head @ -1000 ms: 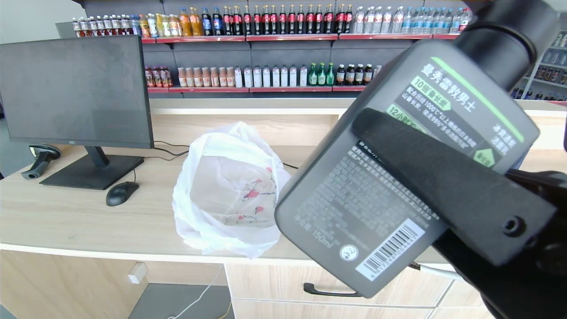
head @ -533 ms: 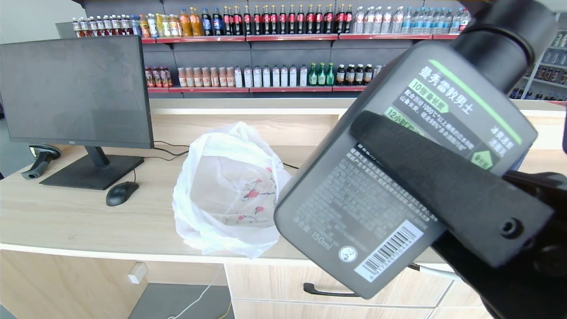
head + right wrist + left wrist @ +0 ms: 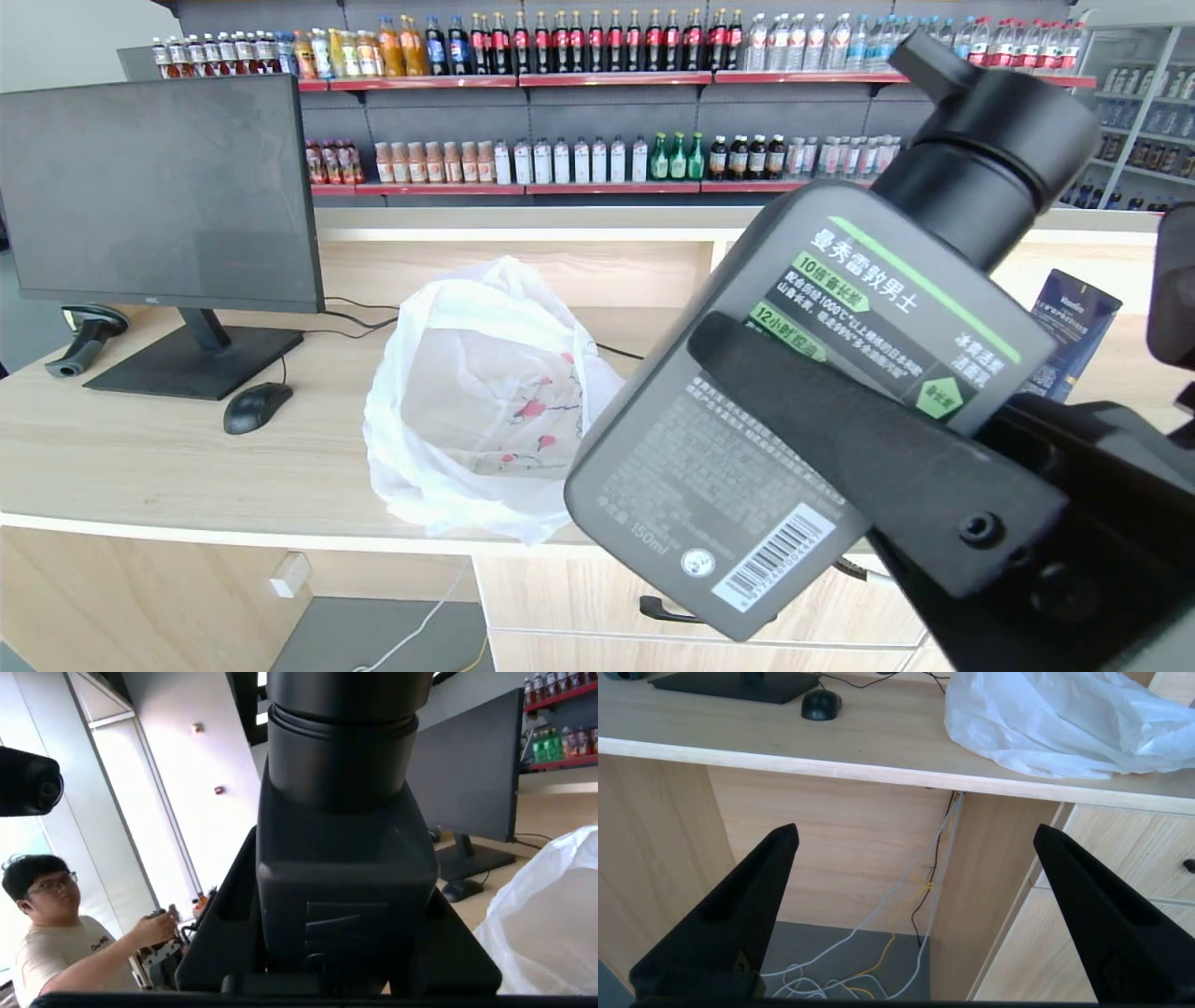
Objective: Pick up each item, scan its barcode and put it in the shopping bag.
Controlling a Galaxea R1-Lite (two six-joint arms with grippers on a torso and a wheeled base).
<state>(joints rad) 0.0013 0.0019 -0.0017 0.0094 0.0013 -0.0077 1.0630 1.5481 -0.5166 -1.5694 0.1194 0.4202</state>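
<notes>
The dark bottle (image 3: 803, 411) in the right tool (image 3: 747, 373) has shifted down and left in the frame, away from the camera. Its pump cap (image 3: 999, 131) is now fully in frame, upper right. A blue packet (image 3: 1074, 327) is uncovered at the right edge.

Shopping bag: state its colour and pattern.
Shopping bag: white, with a red floral print inside; clearest in head view.

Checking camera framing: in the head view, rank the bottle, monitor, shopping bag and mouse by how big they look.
1. Bottle, though it's held very near the camera
2. Monitor
3. Shopping bag
4. Mouse
</notes>
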